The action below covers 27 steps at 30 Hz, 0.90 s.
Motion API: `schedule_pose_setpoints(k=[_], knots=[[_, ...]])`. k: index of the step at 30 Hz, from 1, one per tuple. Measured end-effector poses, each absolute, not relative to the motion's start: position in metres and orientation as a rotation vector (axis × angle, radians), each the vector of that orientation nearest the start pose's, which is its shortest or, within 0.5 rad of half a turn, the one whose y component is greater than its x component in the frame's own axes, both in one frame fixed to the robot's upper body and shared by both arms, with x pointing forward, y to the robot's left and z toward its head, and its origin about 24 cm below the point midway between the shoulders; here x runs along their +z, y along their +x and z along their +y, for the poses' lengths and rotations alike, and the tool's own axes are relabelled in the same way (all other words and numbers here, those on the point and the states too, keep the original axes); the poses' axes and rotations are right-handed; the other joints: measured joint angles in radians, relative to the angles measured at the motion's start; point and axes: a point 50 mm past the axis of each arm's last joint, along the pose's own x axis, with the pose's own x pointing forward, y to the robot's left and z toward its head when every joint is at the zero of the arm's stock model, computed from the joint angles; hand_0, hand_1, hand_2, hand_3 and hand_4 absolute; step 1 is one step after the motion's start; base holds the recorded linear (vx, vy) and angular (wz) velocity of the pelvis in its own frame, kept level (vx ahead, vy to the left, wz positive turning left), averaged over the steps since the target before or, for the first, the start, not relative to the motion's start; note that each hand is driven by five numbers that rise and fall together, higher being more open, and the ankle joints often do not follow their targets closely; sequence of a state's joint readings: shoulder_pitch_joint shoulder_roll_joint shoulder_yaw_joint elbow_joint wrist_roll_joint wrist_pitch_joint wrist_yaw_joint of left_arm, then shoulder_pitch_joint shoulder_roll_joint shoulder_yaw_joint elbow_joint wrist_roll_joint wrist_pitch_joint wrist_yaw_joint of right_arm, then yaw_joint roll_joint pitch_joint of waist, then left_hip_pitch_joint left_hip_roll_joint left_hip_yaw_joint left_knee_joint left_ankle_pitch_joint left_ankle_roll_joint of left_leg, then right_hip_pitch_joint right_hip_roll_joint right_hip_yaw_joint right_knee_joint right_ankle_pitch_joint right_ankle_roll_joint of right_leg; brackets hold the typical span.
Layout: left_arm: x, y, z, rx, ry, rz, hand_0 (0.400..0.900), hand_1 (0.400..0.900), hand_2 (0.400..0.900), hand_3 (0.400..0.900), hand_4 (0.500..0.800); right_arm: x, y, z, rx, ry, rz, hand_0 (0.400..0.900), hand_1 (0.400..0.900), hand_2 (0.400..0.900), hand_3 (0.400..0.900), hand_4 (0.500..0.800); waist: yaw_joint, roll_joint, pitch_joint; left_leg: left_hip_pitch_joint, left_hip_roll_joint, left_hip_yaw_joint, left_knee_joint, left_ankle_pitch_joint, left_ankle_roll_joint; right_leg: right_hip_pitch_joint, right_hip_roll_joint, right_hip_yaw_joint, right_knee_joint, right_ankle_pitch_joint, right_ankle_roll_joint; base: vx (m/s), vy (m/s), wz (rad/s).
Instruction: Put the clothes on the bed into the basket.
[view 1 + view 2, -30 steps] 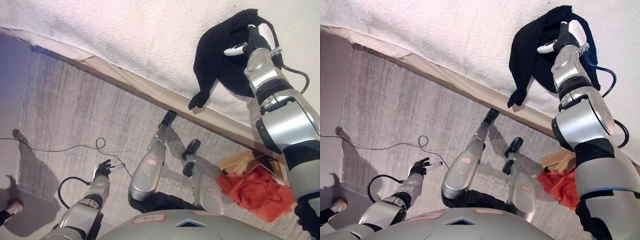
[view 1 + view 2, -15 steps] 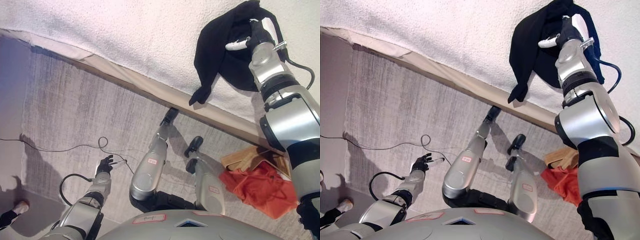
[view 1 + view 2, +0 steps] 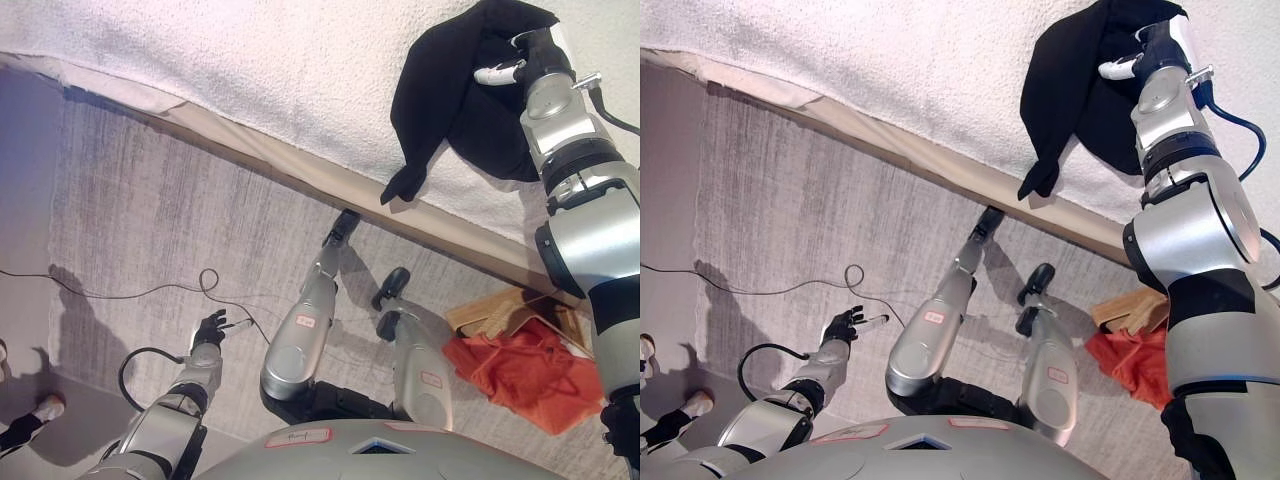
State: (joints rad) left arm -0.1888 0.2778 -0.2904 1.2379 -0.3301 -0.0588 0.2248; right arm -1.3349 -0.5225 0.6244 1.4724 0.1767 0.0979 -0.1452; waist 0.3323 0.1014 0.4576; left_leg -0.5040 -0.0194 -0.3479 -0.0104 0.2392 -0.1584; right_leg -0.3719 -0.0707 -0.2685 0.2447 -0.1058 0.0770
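Your view takes in the white bed [image 3: 300,70] across the top and the grey carpeted floor [image 3: 150,220] below it. The black garment [image 3: 440,90] lies bunched on the bed near its edge, one corner drooping over the side. Compared with a second ago, your right robot hand [image 3: 528,55] has pushed further up onto the bed and sits on the garment; whether it grips the cloth, you cannot tell. An orange cloth [image 3: 525,370] fills the basket [image 3: 490,310] on the floor. Your left robot hand [image 3: 210,328] hangs low, fingers loosely relaxed.
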Motion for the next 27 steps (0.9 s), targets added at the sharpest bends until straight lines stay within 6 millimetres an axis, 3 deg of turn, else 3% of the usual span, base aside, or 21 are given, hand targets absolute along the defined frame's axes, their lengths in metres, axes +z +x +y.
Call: schedule_pose_setpoints(k=[8,15,19,22,24,27], knots=[[-0.134,0.166,0.242,0.293,0.266,0.984,0.900,0.900,0.900,0.900,0.800,0.198,0.415,-0.259,-0.355,-0.767,0.227,0.400,0.400,0.400,0.400,0.500,-0.001,0.000,0.000,0.010,0.001,0.006,0.008,0.000,0.000,0.010,0.001,0.006,0.005,0.000,0.000,0.01,0.004,-0.03],[-0.134,0.165,0.245,0.322,0.243,0.994,0.900,0.900,0.900,0.900,0.800,0.177,0.411,-0.261,-0.337,-0.725,0.257,0.400,0.400,0.400,0.400,0.500,-0.027,-0.004,0.003,0.095,0.000,0.043,-0.002,-0.011,0.015,0.081,-0.012,0.042,-0.006,-0.002,-0.004,0.04,0.039,-0.32],[-0.134,0.161,0.251,0.369,0.213,1.011,0.900,0.900,0.900,0.900,0.800,0.148,0.404,-0.265,-0.315,-0.678,0.294,0.400,0.400,0.400,0.400,0.500,-0.063,-0.033,-0.007,0.167,0.007,0.108,-0.019,-0.023,0.033,0.128,-0.014,0.110,-0.033,0.002,0.003,0.07,0.048,-0.46],[-0.134,0.158,0.257,0.407,0.192,1.021,0.900,0.900,0.900,0.900,0.800,0.127,0.396,-0.270,-0.306,-0.667,0.335,0.400,0.400,0.400,0.400,0.500,-0.121,-0.072,-0.030,0.205,0.011,0.155,-0.030,-0.033,0.048,0.157,-0.013,0.151,-0.084,0.027,0.018,0.09,0.065,-0.76],[-0.136,0.153,0.260,0.444,0.165,1.045,0.900,0.900,0.900,0.900,0.800,0.113,0.390,-0.272,-0.295,-0.654,0.355,0.400,0.400,0.400,0.400,0.500,-0.145,-0.108,-0.054,0.241,0.016,0.209,-0.036,-0.043,0.062,0.185,-0.013,0.199,-0.120,0.050,0.016,0.09,0.031,-0.62],[-0.139,0.140,0.266,0.480,0.155,1.091,0.900,0.900,0.900,0.900,0.800,0.085,0.374,-0.286,-0.304,-0.653,0.428,0.400,0.400,0.400,0.400,0.500,-0.198,-0.145,-0.119,0.307,0.014,0.265,-0.054,-0.061,0.082,0.269,-0.022,0.239,-0.207,0.094,0.039,0.09,0.028,-0.59]])
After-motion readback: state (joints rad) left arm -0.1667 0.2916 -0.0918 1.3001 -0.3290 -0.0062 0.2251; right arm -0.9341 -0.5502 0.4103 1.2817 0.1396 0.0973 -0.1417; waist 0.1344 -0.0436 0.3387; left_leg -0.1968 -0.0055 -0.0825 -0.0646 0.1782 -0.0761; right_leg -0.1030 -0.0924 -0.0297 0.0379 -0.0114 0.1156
